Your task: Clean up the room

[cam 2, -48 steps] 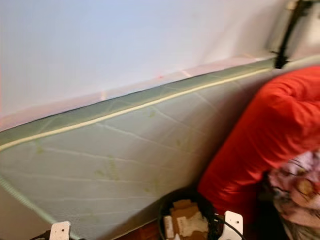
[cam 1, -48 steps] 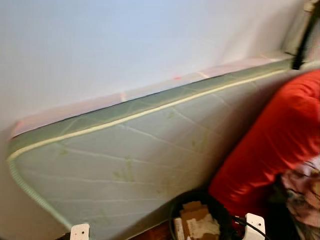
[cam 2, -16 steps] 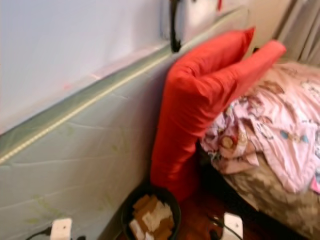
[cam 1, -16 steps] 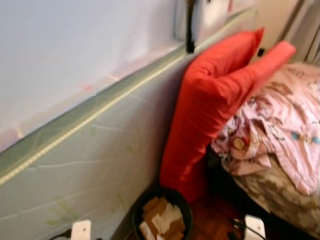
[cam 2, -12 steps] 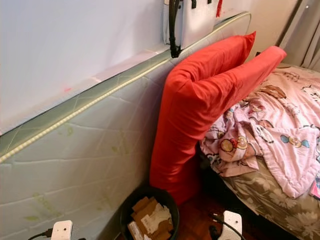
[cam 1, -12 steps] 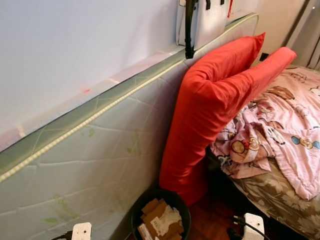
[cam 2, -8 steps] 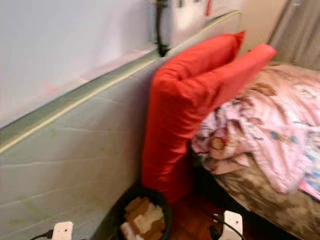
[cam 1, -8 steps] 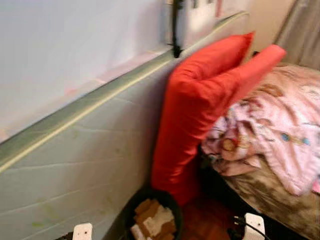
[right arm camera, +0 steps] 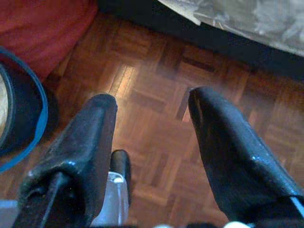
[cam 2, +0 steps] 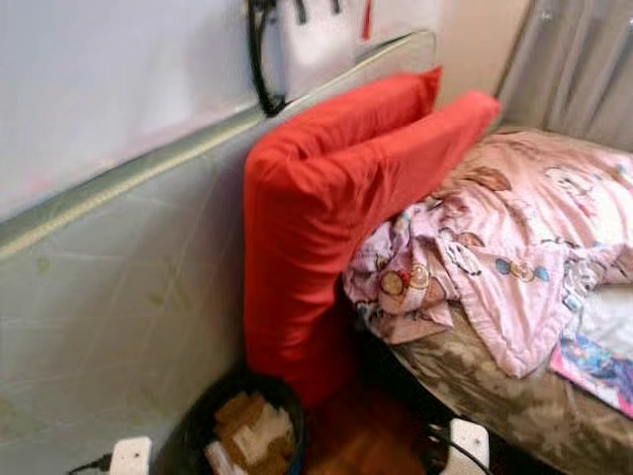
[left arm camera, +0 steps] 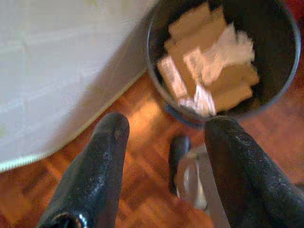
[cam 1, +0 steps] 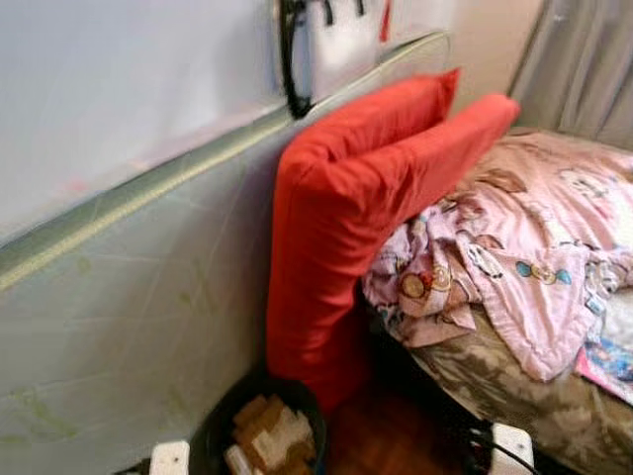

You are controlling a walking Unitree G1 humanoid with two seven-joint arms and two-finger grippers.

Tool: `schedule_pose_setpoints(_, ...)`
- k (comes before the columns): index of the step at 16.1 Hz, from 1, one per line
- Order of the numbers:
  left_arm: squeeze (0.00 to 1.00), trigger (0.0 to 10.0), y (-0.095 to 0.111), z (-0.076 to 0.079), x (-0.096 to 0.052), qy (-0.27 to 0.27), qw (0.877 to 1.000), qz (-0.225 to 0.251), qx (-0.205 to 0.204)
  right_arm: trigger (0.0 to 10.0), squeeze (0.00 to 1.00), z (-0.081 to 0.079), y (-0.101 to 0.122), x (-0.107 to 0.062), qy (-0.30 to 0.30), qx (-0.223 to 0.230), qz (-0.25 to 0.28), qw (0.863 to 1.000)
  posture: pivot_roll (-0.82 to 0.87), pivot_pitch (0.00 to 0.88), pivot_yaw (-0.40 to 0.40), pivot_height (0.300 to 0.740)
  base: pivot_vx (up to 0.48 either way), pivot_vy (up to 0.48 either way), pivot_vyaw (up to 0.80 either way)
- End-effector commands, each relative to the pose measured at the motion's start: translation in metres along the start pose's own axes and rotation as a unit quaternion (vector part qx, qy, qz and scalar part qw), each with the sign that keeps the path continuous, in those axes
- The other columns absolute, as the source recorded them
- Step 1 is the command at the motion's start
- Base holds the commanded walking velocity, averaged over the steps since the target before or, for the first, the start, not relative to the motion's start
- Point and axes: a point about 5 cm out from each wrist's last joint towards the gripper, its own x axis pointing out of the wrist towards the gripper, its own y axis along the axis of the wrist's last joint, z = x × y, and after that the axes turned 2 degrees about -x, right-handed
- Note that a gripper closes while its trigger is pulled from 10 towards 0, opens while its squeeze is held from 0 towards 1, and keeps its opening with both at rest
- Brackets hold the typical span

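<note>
Down at my feet, my left claw [left arm camera: 164, 142] hangs with its two black fingers spread apart and nothing between them, over the wooden parquet floor [left arm camera: 137, 190]. Just past those fingers sits a dark round bin [left arm camera: 280, 80], stuffed with brown cardboard scraps and crumpled white paper [left arm camera: 209, 61], right up against the pale mattress [left arm camera: 57, 61] that stands on its edge. My right claw [right arm camera: 152, 118] is low too, fingers wide apart and holding nothing, parquet beneath it, the blue-rimmed edge of the bin to one side and red fabric beyond that. Looking ahead now: the bin [cam 1: 223, 421] is at the bottom of my view, tucked between the upended mattress [cam 1: 119, 297] on my left and the foot of a big red cushion [cam 1: 336, 228]. That cushion leans against the mattress, and it is folded double, its other half toward the bed. To my right, the bed [cam 1: 524, 391] with a leafy grey-brown cover carries a rumpled pink cartoon-print blanket [cam 1: 514, 247], bunched up against the red cushion and spilling over the bed's edge. Something colourful and flat [cam 1: 608, 361] lies at the bed's near corner; I can't tell what it is. Farther back, black straps [cam 1: 290, 59] hang on the wall above the mattress, and a grey curtain [cam 1: 584, 64] hangs in the far right corner.
</note>
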Motion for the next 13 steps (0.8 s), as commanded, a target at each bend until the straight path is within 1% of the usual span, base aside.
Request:
schedule_pose_setpoints(1, 0.00, 10.0, -0.0014, -0.0025, -0.0005, 0.004, 1.000, -0.002, 0.000, 10.0, 0.00, -0.0013, -0.0015, -0.0002, 0.002, -0.002, -0.001, 1.000, 0.06, 0.000, -0.004, 0.740, 0.000, -0.266, 0.00)
schedule_pose_setpoints(6, 0.00, 10.0, -0.0018, -0.0039, -0.0008, 0.002, 1.000, -0.003, 0.007, 10.0, 0.00, -0.0008, -0.0033, -0.0007, 0.002, -0.004, -0.002, 1.000, 0.03, 0.000, 0.009, 0.740, 0.000, -0.262, 0.00)
schedule_pose_setpoints(13, 0.00, 10.0, -0.0059, -0.0010, -0.0017, -0.004, 1.000, -0.008, 0.007, 10.0, 0.00, 0.0034, -0.0031, -0.0013, 0.002, -0.014, -0.002, 1.000, 0.03, 0.000, 0.000, 0.740, 0.000, -0.265, 0.00)
